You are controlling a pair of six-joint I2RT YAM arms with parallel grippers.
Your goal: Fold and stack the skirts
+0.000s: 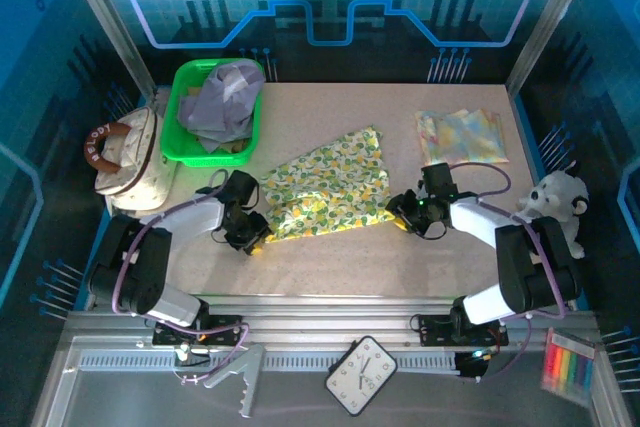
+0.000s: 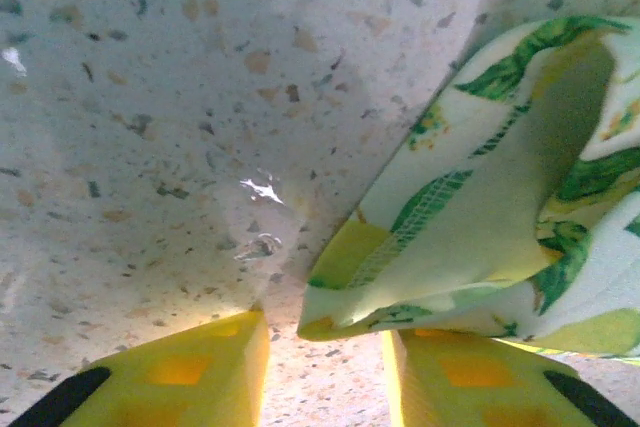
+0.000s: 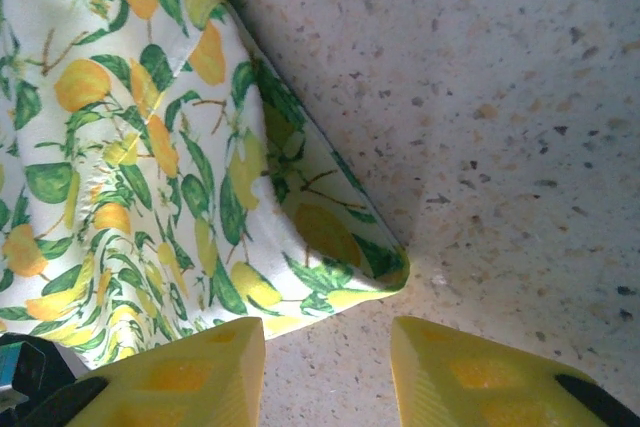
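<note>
Hovering at the near corners of the leafy-print skirt (image 1: 325, 182) mid-table, the left gripper (image 1: 247, 237) and right gripper (image 1: 402, 213) are holding their jaws parted, nothing pinched; the first fold is looking imminent, needing both corners nipped together. Beyond, the lavender skirt (image 1: 225, 97) is waiting in the green basket (image 1: 205, 157).

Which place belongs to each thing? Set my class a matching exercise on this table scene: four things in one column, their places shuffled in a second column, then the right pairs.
Things
1. leafy-print skirt
2. lavender-grey skirt
3. cream handbag
4. white plush toy

Places
A. at the right edge of the table
B. inside the green basket
C. lying in the middle of the table
D. at the left edge, beside the basket

Pairs: 1-C, 2-B, 3-D, 4-A
</note>
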